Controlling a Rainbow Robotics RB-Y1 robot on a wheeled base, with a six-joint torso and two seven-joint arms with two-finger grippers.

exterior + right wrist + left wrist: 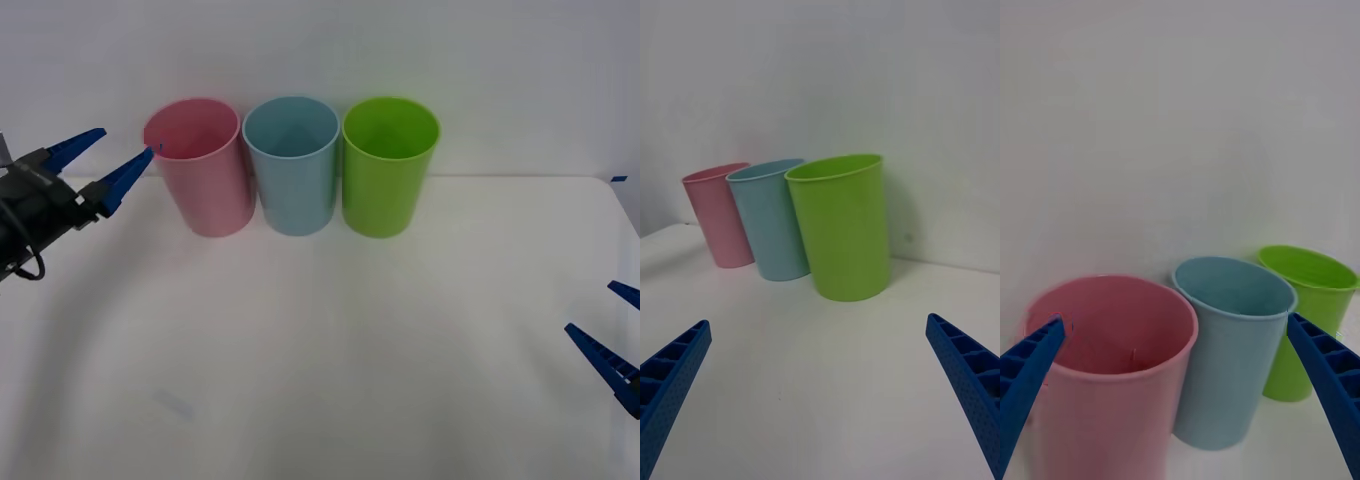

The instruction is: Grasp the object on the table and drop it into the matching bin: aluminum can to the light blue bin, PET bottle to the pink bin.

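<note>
The light blue bin (295, 185) stands in the middle of a row at the back of the white table (320, 350), with the pink bin (205, 185) touching it on the left. The aluminum can is out of view. My left gripper (126, 142) hovers open and holds nothing, raised just left of the pink bin's rim. In the left wrist view its fingers frame the pink bin (1105, 405) and the light blue bin (1225, 375). My right gripper (590, 306) is open and holds nothing, raised over the table's right edge, facing the bins (771, 225).
A lime green bin (388, 185) stands right of the light blue one, also seen as the lime green bin (842, 232) nearest in the right wrist view. A white wall rises behind the row. Bare tabletop spreads in front of the bins.
</note>
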